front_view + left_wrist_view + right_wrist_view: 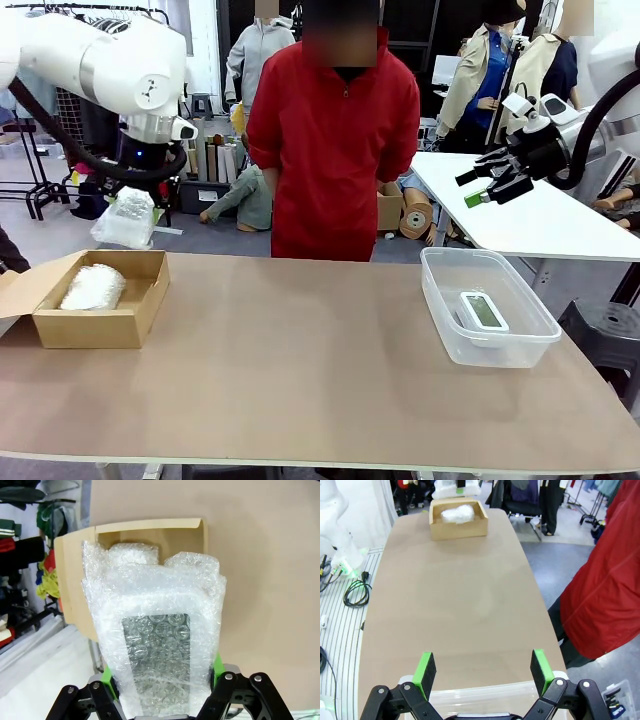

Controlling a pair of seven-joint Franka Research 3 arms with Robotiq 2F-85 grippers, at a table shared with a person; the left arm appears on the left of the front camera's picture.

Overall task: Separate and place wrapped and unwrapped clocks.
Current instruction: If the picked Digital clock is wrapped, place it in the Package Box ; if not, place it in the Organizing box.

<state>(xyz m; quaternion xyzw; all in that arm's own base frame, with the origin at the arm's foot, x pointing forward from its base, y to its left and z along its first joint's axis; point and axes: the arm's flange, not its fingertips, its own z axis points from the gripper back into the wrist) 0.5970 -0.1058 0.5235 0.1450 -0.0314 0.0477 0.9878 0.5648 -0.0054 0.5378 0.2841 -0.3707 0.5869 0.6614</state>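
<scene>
at the far left of the front view the left gripper (128, 200) hangs in the air above and just behind the cardboard box (95, 325), its fingers clamped on a wrapped clock (124, 217) in crinkly bubble wrap. the left wrist view shows that bundle (157, 645) upright between the green pads (107, 682), bulging past them on both sides, with the open box (75, 575) below it. a second wrapped clock (93, 287) lies inside the box, toward its left side; the right half of the box floor is bare. the box sits near the table's left edge, one flap (22, 290) folded outward past that edge (the near wall stands well back from the front edge).

the middle of the brown table (300, 350) is open surface between the box and the container, with free room on every side. a person in a red top (335, 150) stands close against the far edge at the centre.

to the right, a clear plastic container (445, 300) rests near the right edge, and the unwrapped clock (484, 311) lies flat in it, grey screen up, roughly in the middle. the right gripper (490, 185) hovers high above and behind the container, well clear of its rim, fingers spread wide and holding nothing. in the right wrist view its green pads (425, 667) stand far apart over the container's rim (485, 695), with the long tabletop running away to the box (459, 522) at the far end.
</scene>
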